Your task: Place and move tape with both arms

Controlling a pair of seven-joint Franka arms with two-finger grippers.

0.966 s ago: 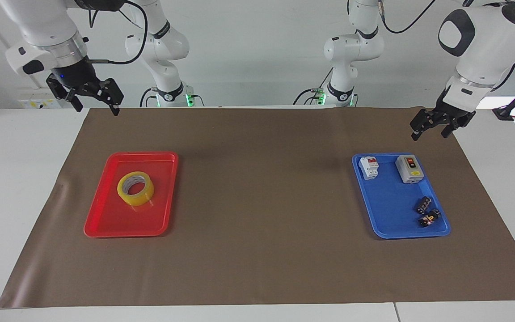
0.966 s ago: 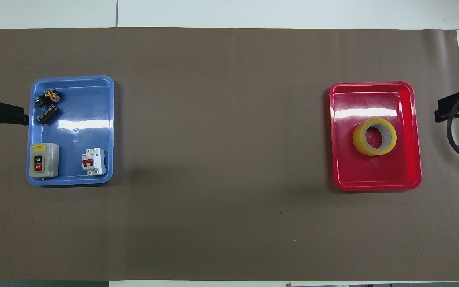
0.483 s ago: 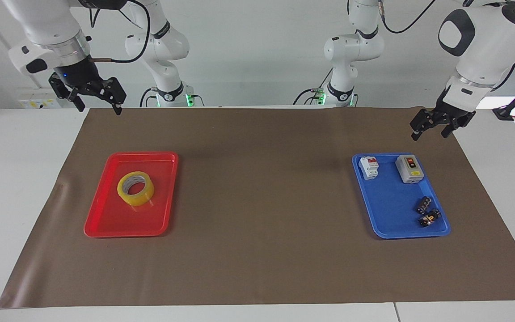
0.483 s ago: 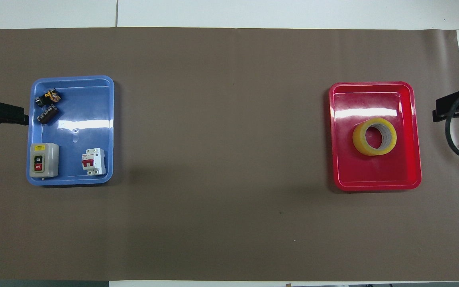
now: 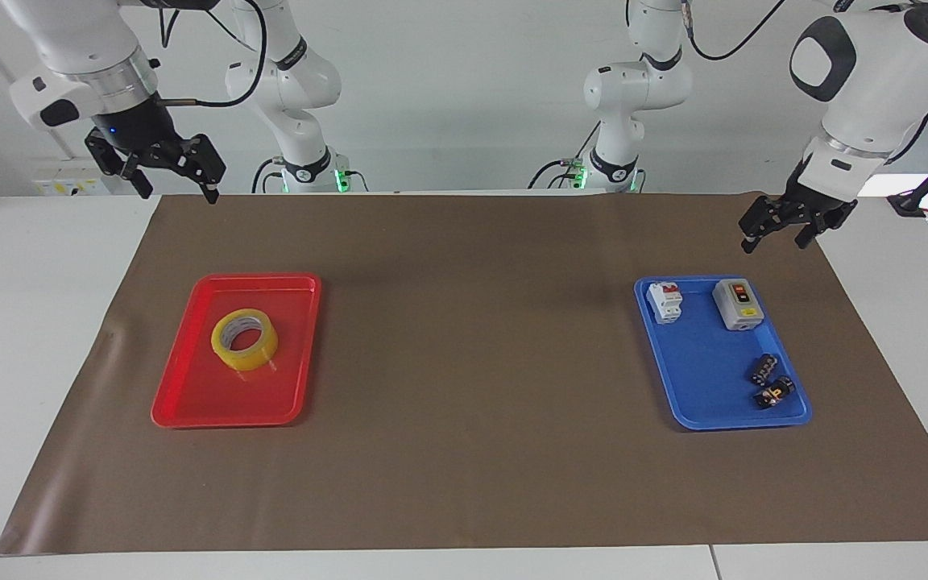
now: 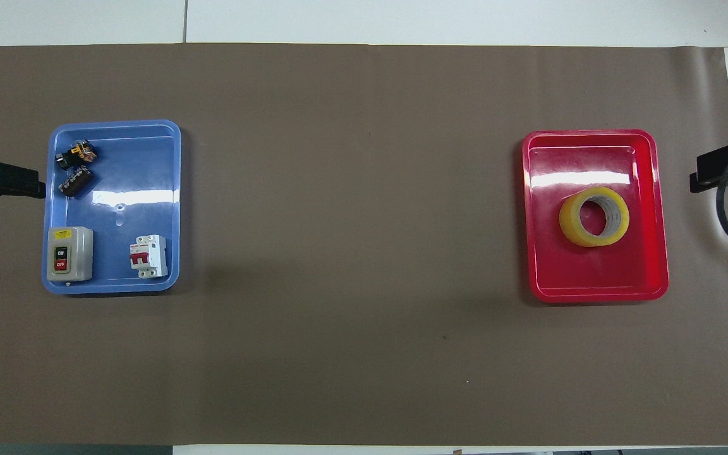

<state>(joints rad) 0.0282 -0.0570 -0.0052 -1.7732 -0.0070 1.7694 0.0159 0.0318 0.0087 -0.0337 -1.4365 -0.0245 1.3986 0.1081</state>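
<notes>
If we come down off-centre on the tape (image 5: 244, 339), a finger could catch its rim and skid it across the red tray (image 5: 190, 403) — or tip the tray. The tape lies flat in that tray, at the right arm's end of the table. The right claw (image 5: 172, 173) hangs wide and empty, raised above the mat's edge, well apart from the tape. The left claw (image 5: 778, 228), also wide, waits by the blue tray (image 5: 698, 403).

This is a robotics laboratory. Several white robot arms (image 5: 629, 89) stand at a white counter (image 5: 37, 266) against a bare white wall, with cables behind them. A brown mat (image 5: 472, 322) covers the counter and carries a red tray (image 5: 190, 395) and a blue tray (image 5: 698, 387).
</notes>
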